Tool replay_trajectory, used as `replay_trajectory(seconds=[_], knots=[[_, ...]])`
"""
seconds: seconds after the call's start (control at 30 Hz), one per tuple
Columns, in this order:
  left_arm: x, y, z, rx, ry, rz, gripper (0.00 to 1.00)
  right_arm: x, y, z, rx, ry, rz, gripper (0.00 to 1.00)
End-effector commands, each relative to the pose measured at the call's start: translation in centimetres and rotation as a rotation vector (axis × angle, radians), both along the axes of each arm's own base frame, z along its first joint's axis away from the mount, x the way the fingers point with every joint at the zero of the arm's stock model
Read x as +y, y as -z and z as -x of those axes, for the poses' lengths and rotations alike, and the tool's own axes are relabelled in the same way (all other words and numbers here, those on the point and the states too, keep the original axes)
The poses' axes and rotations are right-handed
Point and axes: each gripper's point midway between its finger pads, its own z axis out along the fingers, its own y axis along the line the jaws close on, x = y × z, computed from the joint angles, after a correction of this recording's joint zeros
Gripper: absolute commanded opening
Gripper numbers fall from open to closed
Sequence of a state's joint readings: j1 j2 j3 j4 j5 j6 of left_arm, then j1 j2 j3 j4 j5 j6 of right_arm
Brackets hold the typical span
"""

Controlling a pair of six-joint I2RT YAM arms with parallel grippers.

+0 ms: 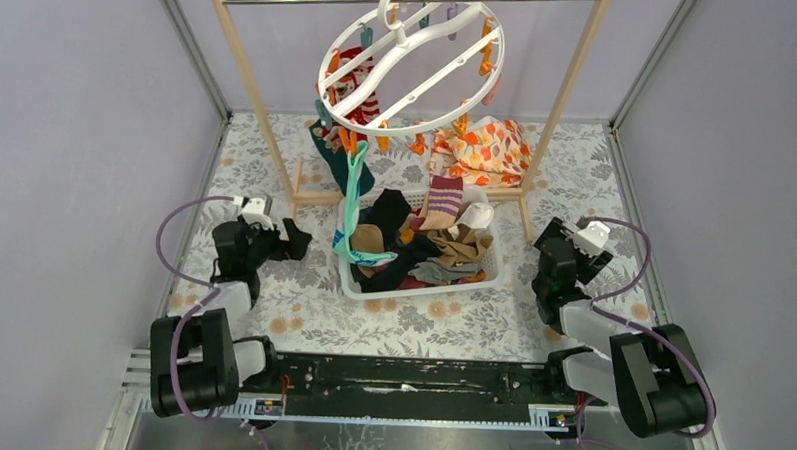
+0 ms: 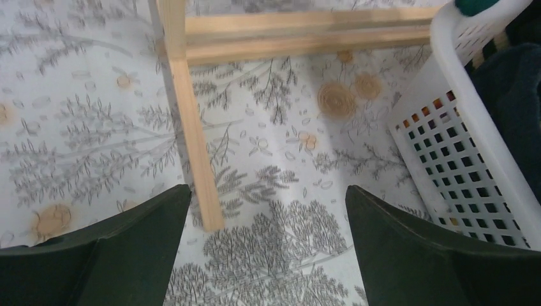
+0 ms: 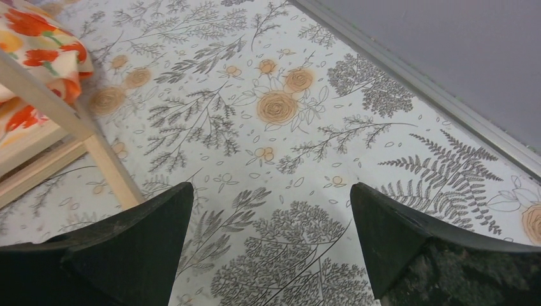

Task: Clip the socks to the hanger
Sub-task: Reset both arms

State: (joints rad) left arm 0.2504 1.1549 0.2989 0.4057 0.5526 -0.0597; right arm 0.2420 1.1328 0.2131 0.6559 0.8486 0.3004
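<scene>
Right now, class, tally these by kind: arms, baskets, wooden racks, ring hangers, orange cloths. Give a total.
Arms: 2
Basket: 1
Rack: 1
Hanger: 1
Cloth: 1
Total: 6

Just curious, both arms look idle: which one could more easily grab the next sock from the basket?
Probably left. The left gripper, open, sits beside the basket, whose wall shows in its wrist view; the right gripper, also open, sees only tablecloth, rack leg and orange cloth.
</scene>
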Motion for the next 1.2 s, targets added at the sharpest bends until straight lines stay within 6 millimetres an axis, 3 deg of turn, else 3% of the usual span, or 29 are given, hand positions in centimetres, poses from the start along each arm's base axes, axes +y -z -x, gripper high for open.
replay_trajectory(seconds=[0.0, 0.2, 0.3, 0.33, 0.4, 0.47, 0.53, 0.63, 0.83, 0.93, 1.17], knots=[[1.0, -5.2, -2.5, -0.391, -0.071, -0.102, 0.99, -1.0, -3.3, -1.7, -0.177, -0.011, 0.061, 1.0], [1.5, -5.6, -3.6, -0.442, -0.145, -0.068, 0.98, -2.1, -1.3, -1.8, -0.224, -0.041, 0.023, 1.0], [1.0, -4.1, -2.6, -0.475, -0.156, -0.065, 0.98, -0.4, -1.3, -2.8, -0.213, -0.175, 0.055, 1.0], [0.7, -4.9, -2.7, -0.524, -0.152, -0.068, 0.99, 0.3, -1.0, -3.1, -0.194, -0.226, 0.062, 1.0], [1.3, -4.2, -3.5, -0.474, -0.21, -0.094, 0.99, 2.1, -0.3, -3.6, -0.165, -0.349, 0.082, 1.0], [0.9, -4.0, -4.3, -0.46, -0.209, -0.109, 0.99, 3.1, -0.9, -4.5, -0.211, -0.42, 0.138, 1.0], [1.1, -2.6, -5.7, -0.362, -0.211, -0.116, 0.99, 2.7, -0.2, -5.5, -0.146, -0.388, 0.108, 1.0], [0.7, -2.2, -6.8, -0.326, -0.238, -0.182, 0.99, 2.8, 1.5, -7.4, -0.025, -0.393, 0.086, 1.0], [0.5, -2.5, -6.5, -0.344, -0.234, -0.171, 0.99, 2.7, 1.3, -7.1, -0.034, -0.39, 0.085, 1.0], [1.8, -2.5, -6.3, -0.342, -0.32, -0.162, 0.99, 2.7, 1.3, -7.0, -0.037, -0.389, 0.086, 1.0], [1.6, -2.4, -6.4, -0.337, -0.304, -0.167, 0.99, 2.7, 1.4, -7.0, -0.034, -0.39, 0.084, 1.0]])
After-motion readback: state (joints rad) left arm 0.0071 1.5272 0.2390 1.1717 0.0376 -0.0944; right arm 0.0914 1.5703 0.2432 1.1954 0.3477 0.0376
